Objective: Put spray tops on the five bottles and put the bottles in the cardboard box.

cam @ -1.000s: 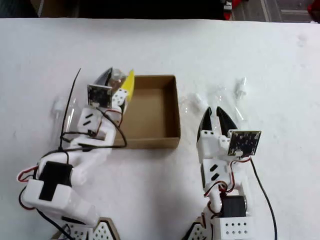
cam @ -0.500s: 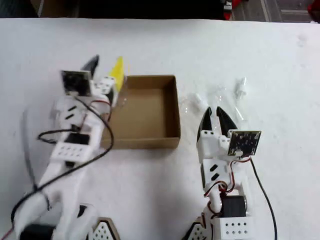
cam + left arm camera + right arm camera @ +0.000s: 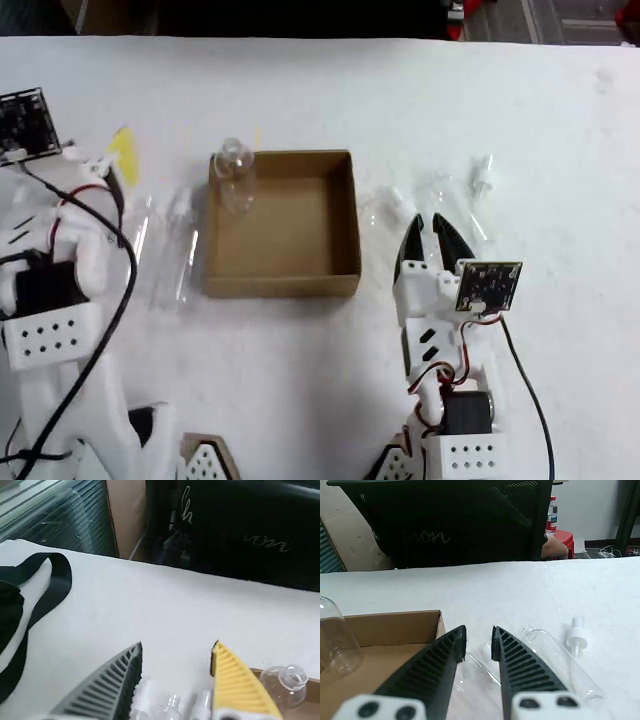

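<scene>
high view is showing you the box (image 3: 285,287) sitting mid-frame, with one bottle (image 3: 235,178) standing upright in its upper-left corner. whether that bottle is wearing a spray top, i cannot tell. left bottles (image 3: 172,255) are lying on the table (image 3: 320,90) just left of the box. right bottles (image 3: 440,190) are lying just right of it, and a loose spray top (image 3: 484,172) is resting beside those.

in the left wrist view your left gripper (image 3: 177,647) is spreading wide and carrying nothing, with the left bottles lying on the table below it. your right gripper (image 3: 428,222) is sitting just below the right bottles in the high view. its jaws are parting by only a narrow gap, with nothing between them.

the bottles are looking like thin clear plastic, so you are probably dealing with something light, smooth and slippery. they may be giving under a hard squeeze and rolling when nudged. you are likely doing best by closing across the middle of a barrel, crosswise to its length, not on the neck. the spray top is looking small, with a thin tube trailing from it, so you are better off taking it by the head than by the tube.
</scene>
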Controlling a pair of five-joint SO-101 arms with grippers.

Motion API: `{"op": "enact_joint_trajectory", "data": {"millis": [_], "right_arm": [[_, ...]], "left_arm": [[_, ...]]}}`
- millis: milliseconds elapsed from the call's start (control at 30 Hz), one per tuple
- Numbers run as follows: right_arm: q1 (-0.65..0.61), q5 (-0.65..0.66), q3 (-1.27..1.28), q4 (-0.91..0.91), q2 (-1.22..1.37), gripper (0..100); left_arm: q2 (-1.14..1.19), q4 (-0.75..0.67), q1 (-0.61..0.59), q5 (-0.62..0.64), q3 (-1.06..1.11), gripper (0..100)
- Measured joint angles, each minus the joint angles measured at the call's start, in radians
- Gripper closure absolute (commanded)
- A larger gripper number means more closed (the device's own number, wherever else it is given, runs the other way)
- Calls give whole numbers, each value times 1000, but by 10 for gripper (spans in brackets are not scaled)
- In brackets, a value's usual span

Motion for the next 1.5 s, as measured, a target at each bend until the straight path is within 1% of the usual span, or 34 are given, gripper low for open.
{"op": "enact_joint_trajectory", "data": {"millis": [167,233,300,367,433,533,600,767,867,1033,1133,1300,1500], "right_arm": [[0,0,0,0,0,928],[0,0,0,0,0,928],[0,0,0,0,0,928],[0,3,0,0,0,928],[0,38,0,0,0,930],[-52,98,0,2,0,929],[-64,130,0,12,0,929],[-86,150,0,15,0,929],[-87,153,0,15,0,929],[-87,153,0,15,0,928],[-87,153,0,15,0,928],[-87,153,0,15,0,928],[-87,153,0,15,0,928]], "left_arm": [[106,91,-14,-169,-89,895],[198,144,-14,-218,-163,898],[310,209,-15,-252,-261,879],[443,295,-17,-262,-374,854],[583,387,-18,-265,-496,839],[789,529,-18,-269,-677,834],[916,608,-18,-269,-783,834],[1188,712,-18,-269,-1014,831],[1310,773,-14,-206,-1143,831],[1476,819,9,-167,-1335,831],[1554,822,14,-164,-1399,831],[1623,824,14,-164,-1448,830],[1643,824,14,-164,-1459,830]]}}
